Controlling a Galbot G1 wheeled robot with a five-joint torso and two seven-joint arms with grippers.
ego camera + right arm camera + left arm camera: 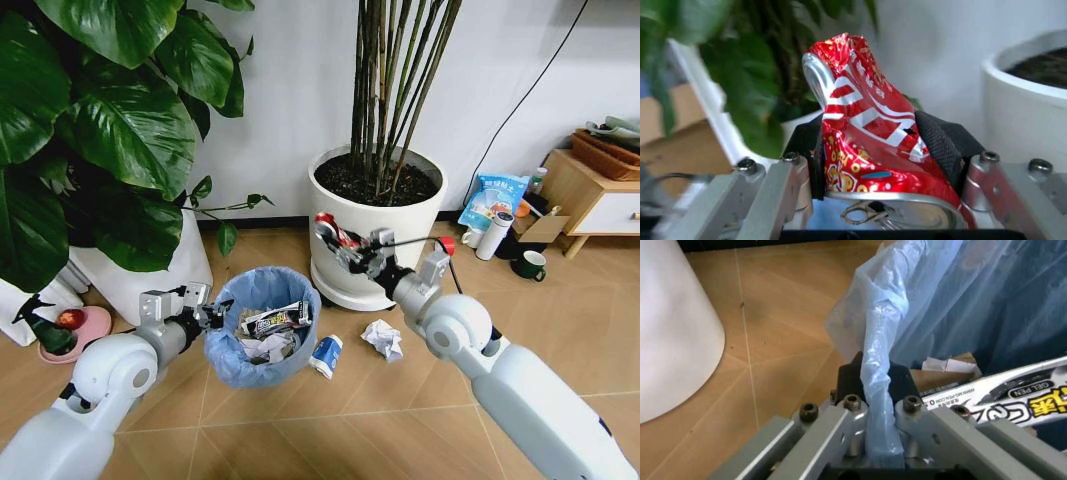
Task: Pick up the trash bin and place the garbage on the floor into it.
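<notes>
The trash bin [262, 338], lined with a crinkly light blue bag, hangs just above the floor [380, 400] with my left gripper [212, 312] shut on its rim; the left wrist view shows the blue bag [881, 390] pinched between the pads. Inside lie a dark wrapper [275, 319] and white paper. My right gripper [338, 240] is raised to the right of the bin, in front of the white pot, shut on a crushed red can [863, 135]. A crushed blue-white can [326, 356] and a crumpled paper wad [383, 338] lie on the boards right of the bin.
A big white plant pot [376, 225] stands behind my right gripper. A leafy plant in another white pot [140, 270] is at the left. At the right are a white tumbler [494, 236], a green mug [529, 265] and a wooden cabinet [590, 200].
</notes>
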